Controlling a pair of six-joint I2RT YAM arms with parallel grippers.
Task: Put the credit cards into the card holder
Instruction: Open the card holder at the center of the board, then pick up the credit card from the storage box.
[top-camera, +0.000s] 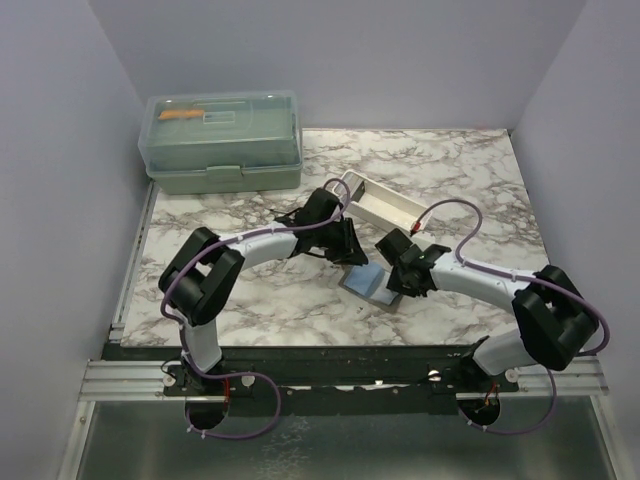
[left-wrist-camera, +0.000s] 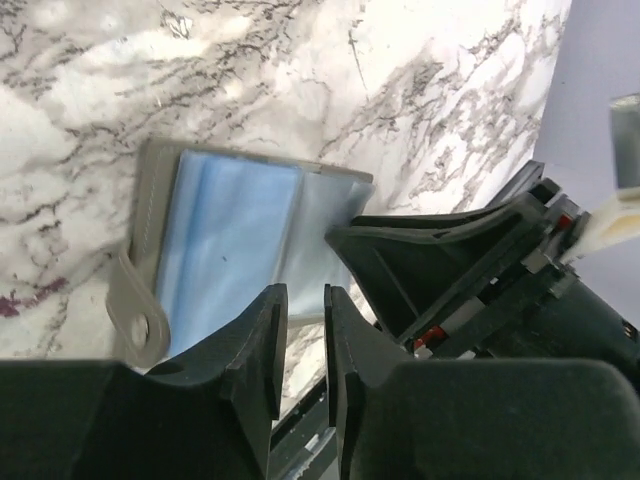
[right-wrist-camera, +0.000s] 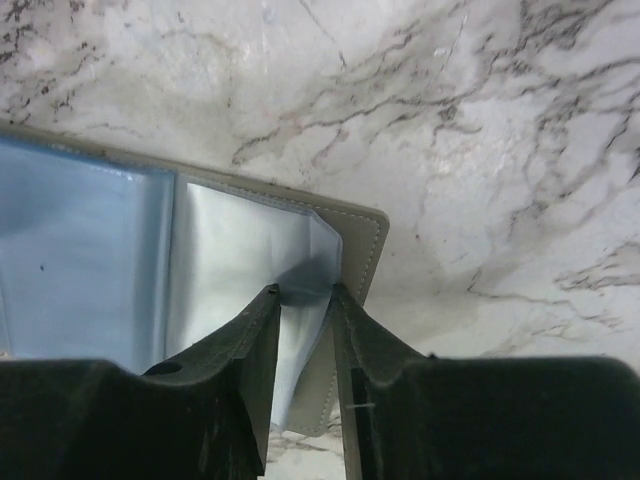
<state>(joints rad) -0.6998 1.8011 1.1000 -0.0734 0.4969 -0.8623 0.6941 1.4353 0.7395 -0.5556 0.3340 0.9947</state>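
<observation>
At the far left of the marble table stands a green lidded box with 1 orange object showing through its clear lid. The left gripper reaches to the table's middle, and its 2 fingers stand a little apart, with marble visible through the narrow gap. It hovers at the far edge of the card holder, which lies open and flat on the marble between the 2 grippers. The holder's snap tab sticks out on the left side in the left wrist view. 1 light blue credit card sits inside the holder, behind a clear sleeve. Just beyond the holder, a long white tray lies at an angle. The right gripper comes in from the right over the holder's corner. Its 2 fingers are slightly parted, with the lifted edge of the clear sleeve between them. Whether either finger presses the sleeve cannot be told.
</observation>
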